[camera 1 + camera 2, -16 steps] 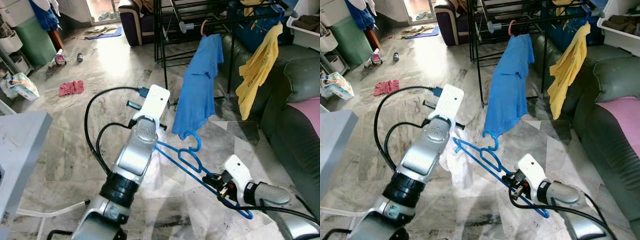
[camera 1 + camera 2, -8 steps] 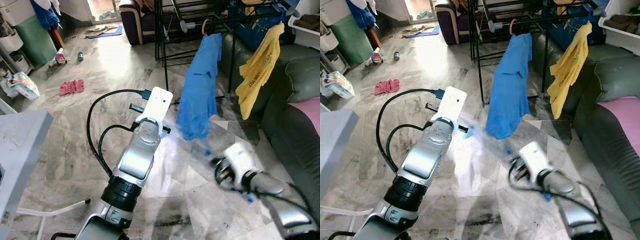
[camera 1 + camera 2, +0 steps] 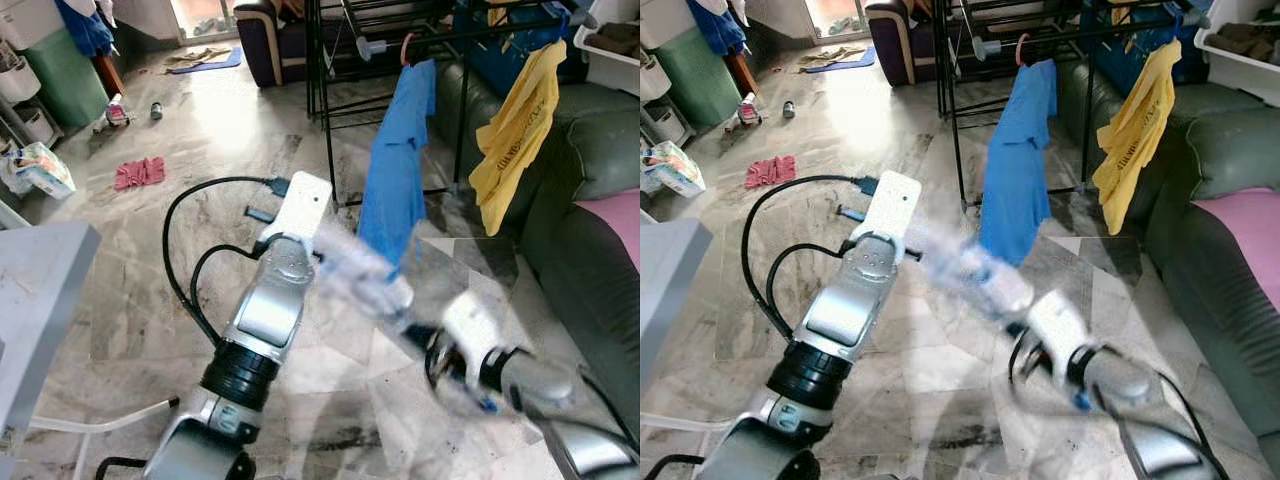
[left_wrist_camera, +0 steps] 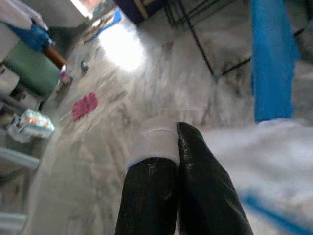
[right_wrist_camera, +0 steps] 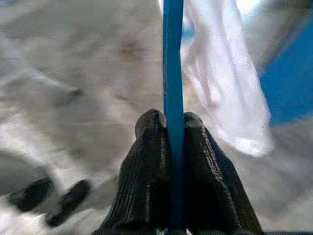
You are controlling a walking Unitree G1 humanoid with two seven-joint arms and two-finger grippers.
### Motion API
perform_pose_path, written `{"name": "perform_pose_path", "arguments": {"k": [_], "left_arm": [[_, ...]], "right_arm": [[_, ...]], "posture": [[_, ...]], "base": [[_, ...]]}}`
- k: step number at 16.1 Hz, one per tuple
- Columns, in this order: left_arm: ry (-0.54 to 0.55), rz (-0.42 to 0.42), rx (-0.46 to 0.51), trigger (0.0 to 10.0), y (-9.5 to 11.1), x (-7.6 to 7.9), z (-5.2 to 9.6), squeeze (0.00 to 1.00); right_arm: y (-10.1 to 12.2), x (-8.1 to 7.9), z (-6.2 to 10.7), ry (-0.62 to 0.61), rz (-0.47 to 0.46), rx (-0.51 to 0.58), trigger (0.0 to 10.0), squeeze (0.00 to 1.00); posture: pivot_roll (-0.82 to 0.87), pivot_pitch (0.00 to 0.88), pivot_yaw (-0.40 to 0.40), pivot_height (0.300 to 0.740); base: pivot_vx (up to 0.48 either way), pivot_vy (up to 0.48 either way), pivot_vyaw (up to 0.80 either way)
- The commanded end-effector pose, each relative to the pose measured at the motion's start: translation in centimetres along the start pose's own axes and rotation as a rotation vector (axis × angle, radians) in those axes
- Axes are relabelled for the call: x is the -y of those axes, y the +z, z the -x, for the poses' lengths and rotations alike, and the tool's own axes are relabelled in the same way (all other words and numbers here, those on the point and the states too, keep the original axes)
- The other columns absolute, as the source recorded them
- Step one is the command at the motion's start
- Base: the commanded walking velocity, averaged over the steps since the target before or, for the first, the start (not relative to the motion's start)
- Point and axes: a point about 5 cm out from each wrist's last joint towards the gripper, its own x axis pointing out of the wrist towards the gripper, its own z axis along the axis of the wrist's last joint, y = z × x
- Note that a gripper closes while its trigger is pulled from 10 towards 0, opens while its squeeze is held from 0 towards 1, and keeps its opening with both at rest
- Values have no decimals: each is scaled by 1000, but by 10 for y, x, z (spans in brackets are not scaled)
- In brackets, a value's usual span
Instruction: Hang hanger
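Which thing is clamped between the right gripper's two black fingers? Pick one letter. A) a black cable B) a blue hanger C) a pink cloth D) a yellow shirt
B: in the right wrist view the right gripper has its fingers pressed on either side of the blue hanger, with a white garment hanging beside it.

Blue hanger (image 3: 360, 280) and white cloth (image 5: 230, 98) motion-blurred, right end effector (image 3: 455, 350) smeared
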Motion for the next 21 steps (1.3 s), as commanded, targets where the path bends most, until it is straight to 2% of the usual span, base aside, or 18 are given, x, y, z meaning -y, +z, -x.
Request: {"name": "perform_pose_path", "arguments": {"k": [1, 4, 6, 9, 11, 12, 13, 14, 15, 18, 20, 21], "left_arm": [[41, -7, -10, 10000, 0, -9, -3, 0], [36, 0, -10, 10000, 5, -8, -3, 0], [36, -9, -24, 10000, 9, -7, -2, 0], [49, -23, -64, 10000, 3, -11, -2, 0], [38, -7, -61, 10000, 5, -10, 0, 0], [54, -48, -51, 10000, 3, -9, -1, 0], [56, -47, -61, 10000, 0, -10, -3, 0], [60, -41, -69, 10000, -3, -11, -5, 0], [86, -70, -66, 10000, -8, -14, -10, 0], [111, -96, -72, 10000, -16, -17, -17, 0], [115, -106, -73, 10000, -19, -18, -21, 0], [116, -114, -64, 10000, -20, -18, -22, 0]], "right_arm": [[5, -8, 5, 82, 41, -8, 10000, 0], [5, 3, 4, 4, 31, 5, 10000, 0], [8, 9, -6, -75, 41, 5, 10000, 0], [5, 12, -13, -118, 62, -28, 10000, 0], [2, 14, -15, -124, 67, -46, 10000, 0], [5, 7, -15, -60, 74, -22, 10000, 0], [9, 2, -14, -24, 72, 8, 10000, 0], [11, -4, -11, 31, 55, 17, 10000, 0], [8, -12, -3, 115, 63, -17, 10000, 0], [9, -17, 13, 191, 65, -44, 10000, 0], [8, -10, 20, 164, 103, -78, 10000, 0], [9, 1, 22, 81, 188, -110, 10000, 0]], "posture": [[-76, 48, 88, 740], [-77, 49, 90, 740], [-70, 49, 92, 740], [-63, 49, 90, 740], [-59, 48, 88, 740], [-58, 47, 88, 740], [-66, 48, 89, 740], [-67, 49, 91, 740], [-67, 48, 91, 740], [-73, 50, 95, 740], [-76, 50, 101, 740], [-74, 53, 111, 740]], "base": [[0, 0, 0], [0, 0, 0], [0, 0, 0], [0, 0, 0], [0, 0, 0], [0, 0, 0], [0, 0, 0], [0, 0, 0], [0, 0, 0], [0, 0, 0], [0, 0, 0], [0, 0, 0]]}}
